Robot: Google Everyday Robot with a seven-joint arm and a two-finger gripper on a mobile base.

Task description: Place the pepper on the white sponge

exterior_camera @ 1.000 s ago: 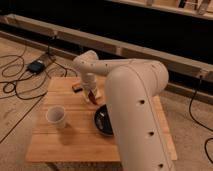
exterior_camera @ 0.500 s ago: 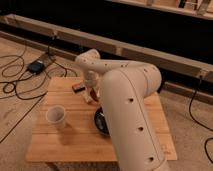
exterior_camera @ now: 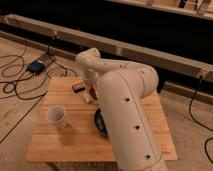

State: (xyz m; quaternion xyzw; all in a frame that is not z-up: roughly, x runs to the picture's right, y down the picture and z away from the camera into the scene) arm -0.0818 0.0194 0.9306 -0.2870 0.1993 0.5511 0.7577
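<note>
Behind the black bowl [exterior_camera: 100, 121], the gripper [exterior_camera: 90, 94] hangs low over the table [exterior_camera: 75, 140]; a reddish bit there may be the pepper [exterior_camera: 93, 93]. Its grasp I cannot tell. White sponge hidden: lower straight, release only once centred over it

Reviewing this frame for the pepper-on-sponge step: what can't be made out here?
- Gripper: mostly behind the arm's near link, camera view; fingers' state unreadable.
- Pepper: no clear sight of it; a reddish bit at the gripper is too small to tell.
- White sponge: not visible, likely behind the arm.
- Black bowl: right part covered by the arm.
- Small dark object: too small to identify.
</note>
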